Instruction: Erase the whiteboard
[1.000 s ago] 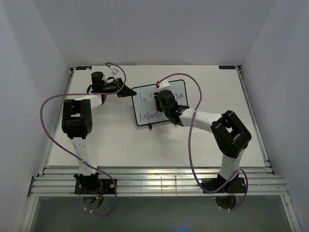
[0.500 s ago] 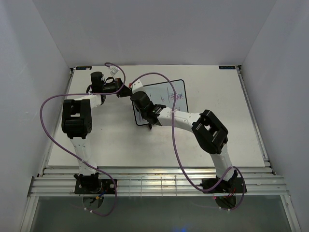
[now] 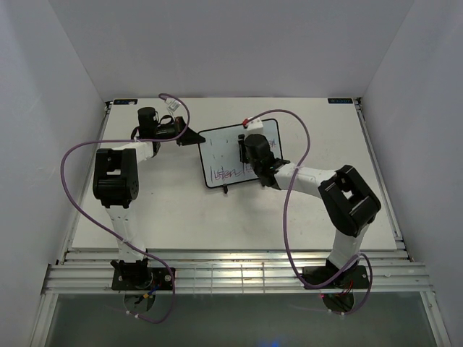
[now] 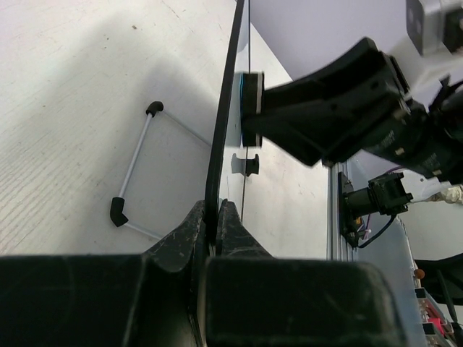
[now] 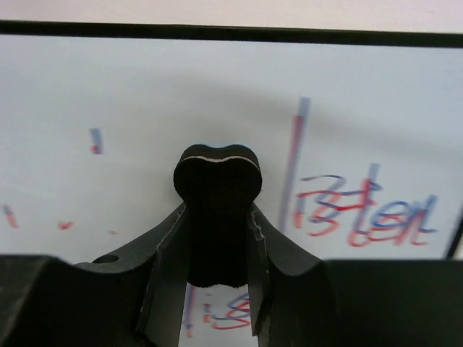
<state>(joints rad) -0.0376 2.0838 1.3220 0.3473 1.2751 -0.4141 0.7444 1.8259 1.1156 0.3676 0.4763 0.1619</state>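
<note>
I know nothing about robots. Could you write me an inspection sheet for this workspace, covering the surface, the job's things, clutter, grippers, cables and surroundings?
Surface: white table, pale and plain.
Job's things: whiteboard propped on its wire stand; red and dark writing on its lower left, lower middle and right side, with only a few faint marks on the rest.
Clutter: nothing seen.
Grippers: left gripper shut on the whiteboard's frame edge; right gripper shut on a black eraser in front of the board face.
Cables: purple cables loop loosely along each arm, one arching over the board.
Surroundings: plain white walls on three sides; slatted rail at the near edge, carrying the arm bases.
</note>
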